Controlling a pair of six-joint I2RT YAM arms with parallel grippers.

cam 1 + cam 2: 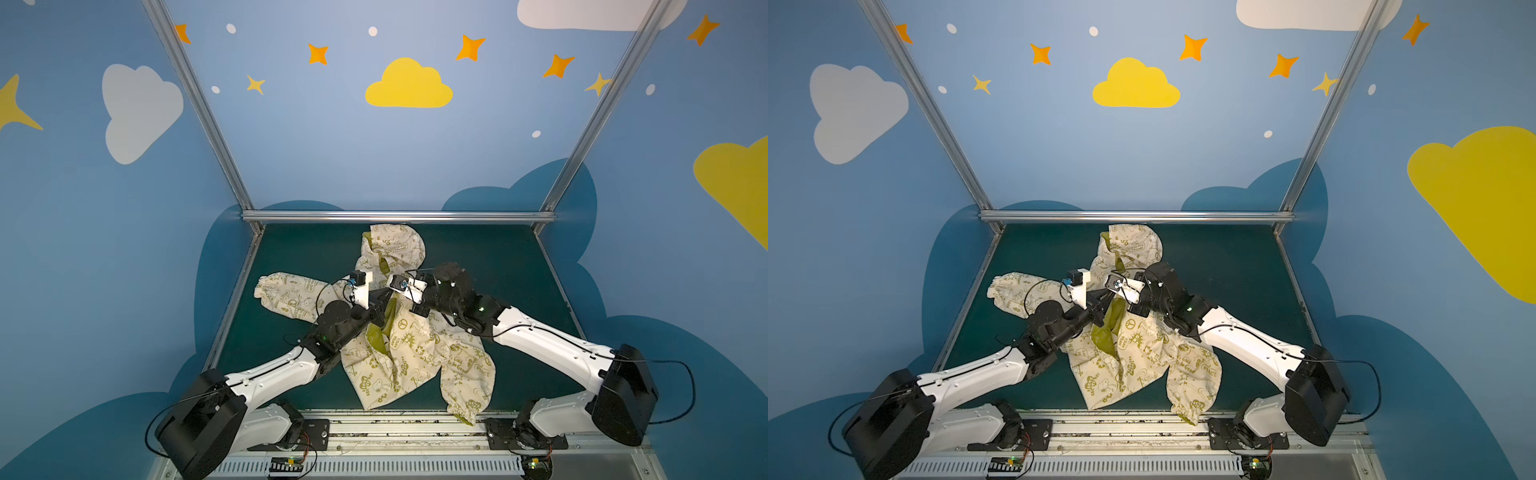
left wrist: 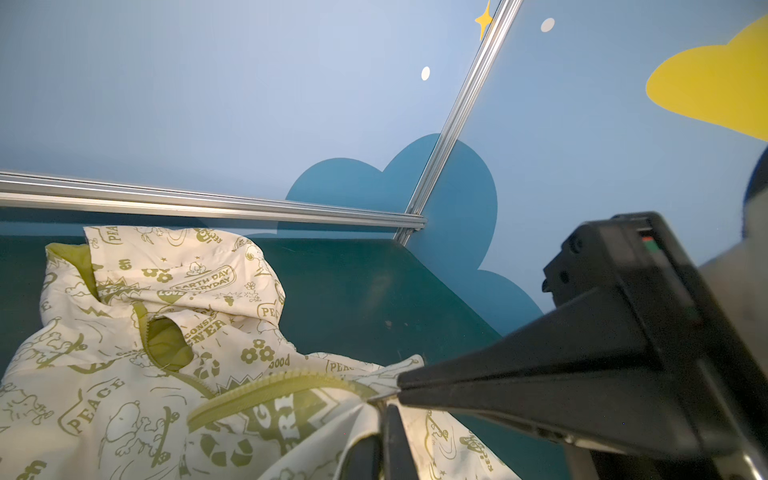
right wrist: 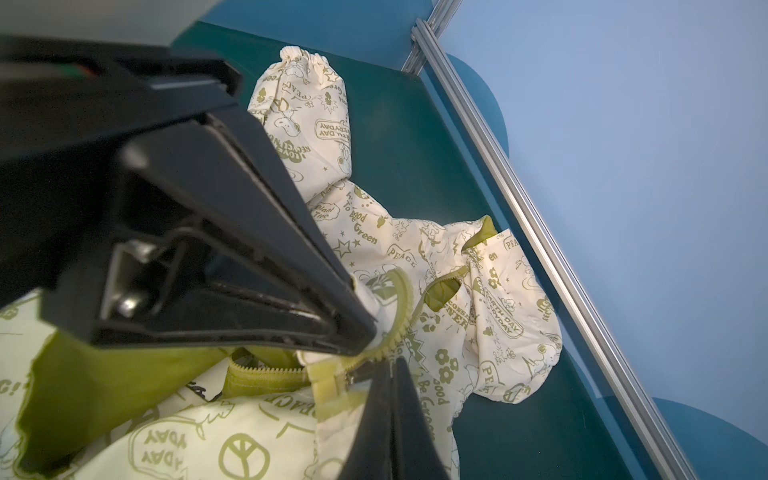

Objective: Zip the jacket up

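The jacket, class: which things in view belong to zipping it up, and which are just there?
In use: jacket, its zipper, left gripper, right gripper.
Just there: green tabletop, aluminium frame rail, yellow cloud decal.

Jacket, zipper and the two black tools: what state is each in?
Cream olive-printed fabric jacket: lying crumpled, front gaping, olive lining showing.
Olive zipper: not fully zipped.
Left tool: shut on the jacket's front edge.
Right tool: shut on the jacket at the zipper.
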